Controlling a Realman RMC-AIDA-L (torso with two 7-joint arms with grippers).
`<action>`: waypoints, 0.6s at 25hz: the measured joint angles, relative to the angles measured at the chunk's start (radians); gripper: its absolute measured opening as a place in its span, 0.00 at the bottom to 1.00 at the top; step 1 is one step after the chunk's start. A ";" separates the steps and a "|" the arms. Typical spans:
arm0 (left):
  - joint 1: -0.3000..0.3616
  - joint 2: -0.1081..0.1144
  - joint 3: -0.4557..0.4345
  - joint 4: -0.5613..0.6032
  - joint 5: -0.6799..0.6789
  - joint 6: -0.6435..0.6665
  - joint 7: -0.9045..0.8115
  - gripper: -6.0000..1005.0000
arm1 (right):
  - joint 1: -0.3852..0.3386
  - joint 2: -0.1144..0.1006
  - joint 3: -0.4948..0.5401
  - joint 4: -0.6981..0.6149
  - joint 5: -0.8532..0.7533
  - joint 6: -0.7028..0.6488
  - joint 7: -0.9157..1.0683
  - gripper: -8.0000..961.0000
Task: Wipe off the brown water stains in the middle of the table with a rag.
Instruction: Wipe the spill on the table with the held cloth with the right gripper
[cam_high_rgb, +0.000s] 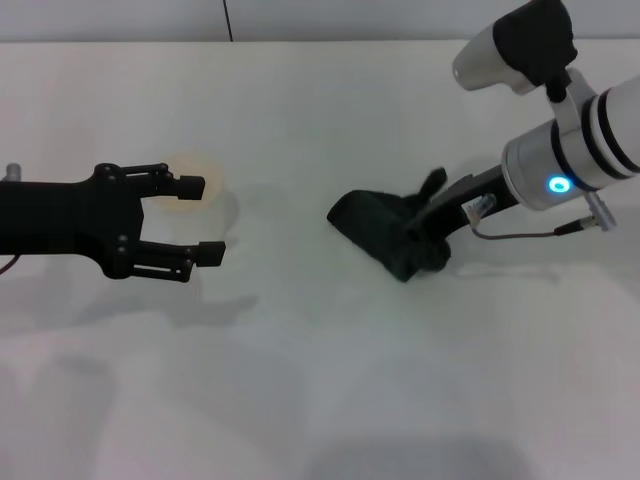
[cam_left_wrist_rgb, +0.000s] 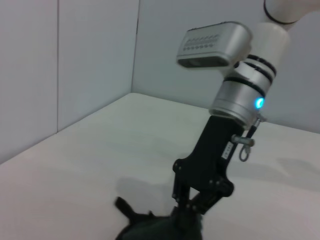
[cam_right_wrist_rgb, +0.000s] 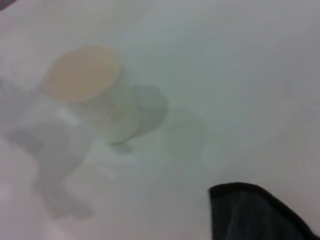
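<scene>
Gripping the rag (cam_high_rgb: 385, 232) with closed jaws, right gripper (cam_high_rgb: 428, 232) at 3 o'clock of table (cam_high_rgb: 320, 380) centre. Soft, light, limp, probably; best taken by the bunched middle, as held now, loose edge trailing toward 9. Left gripper (cam_high_rgb: 195, 218) at 9 o'clock, jaws spread, holding nothing, beside a pale cup (cam_high_rgb: 188, 188). No stains visible anywhere. Seen from left wrist: fingers pinching cloth. Seen from right wrist: cup's orange-tinted mouth.
</scene>
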 joint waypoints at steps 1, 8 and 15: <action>-0.001 0.000 0.000 0.000 0.000 0.000 0.000 0.89 | -0.007 0.000 -0.002 -0.014 0.005 -0.011 0.001 0.07; -0.006 0.000 0.000 0.000 0.000 0.000 0.000 0.89 | -0.059 0.001 -0.016 -0.109 0.047 -0.081 0.002 0.07; -0.014 0.000 0.000 0.000 -0.001 0.000 -0.001 0.89 | -0.054 0.001 -0.038 -0.112 0.062 -0.125 0.002 0.07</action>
